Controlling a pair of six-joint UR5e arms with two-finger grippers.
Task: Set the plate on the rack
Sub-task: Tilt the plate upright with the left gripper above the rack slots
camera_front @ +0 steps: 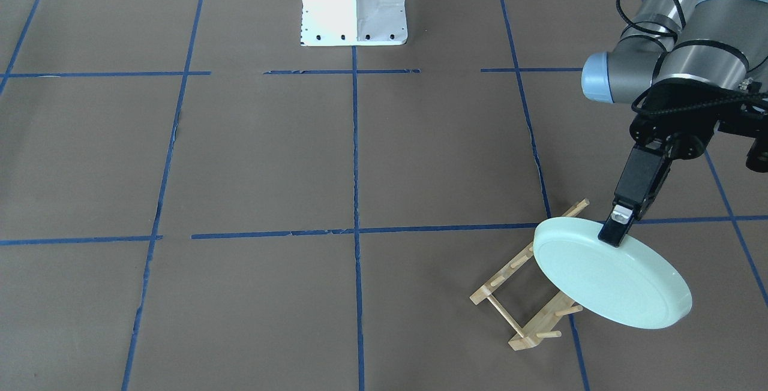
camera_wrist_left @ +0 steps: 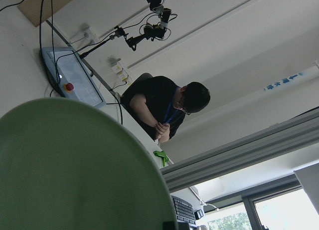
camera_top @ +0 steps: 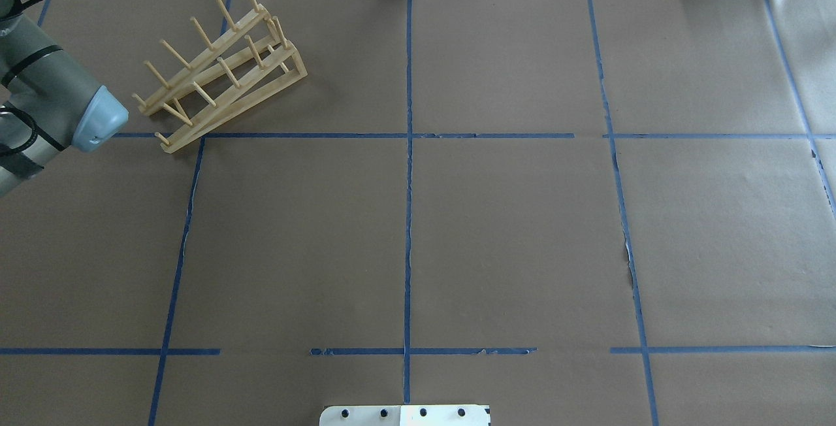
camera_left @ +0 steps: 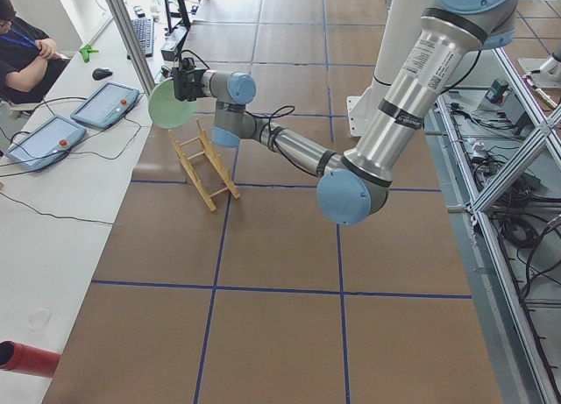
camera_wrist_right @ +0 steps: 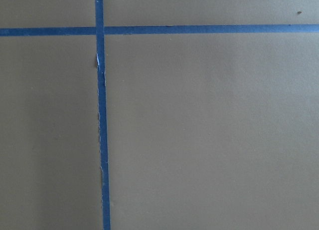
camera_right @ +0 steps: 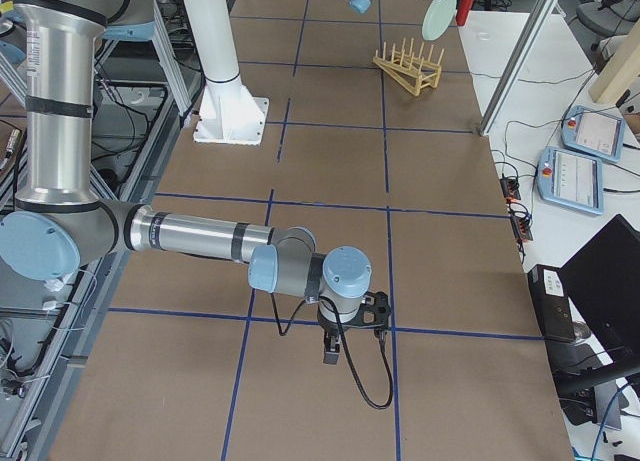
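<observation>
My left gripper (camera_front: 613, 232): pinching the rim of the plate (camera_front: 606, 277).
Plate: tilted above the rack (camera_front: 503, 276), seemingly unseated.
Rack: near an edge of the table (camera_front: 270, 157).

Smooth, faintly glossy plate (camera_front: 606, 283), bare pale wood rack (camera_front: 540, 321), matt brown paper table cover (camera_front: 264, 157).
</observation>
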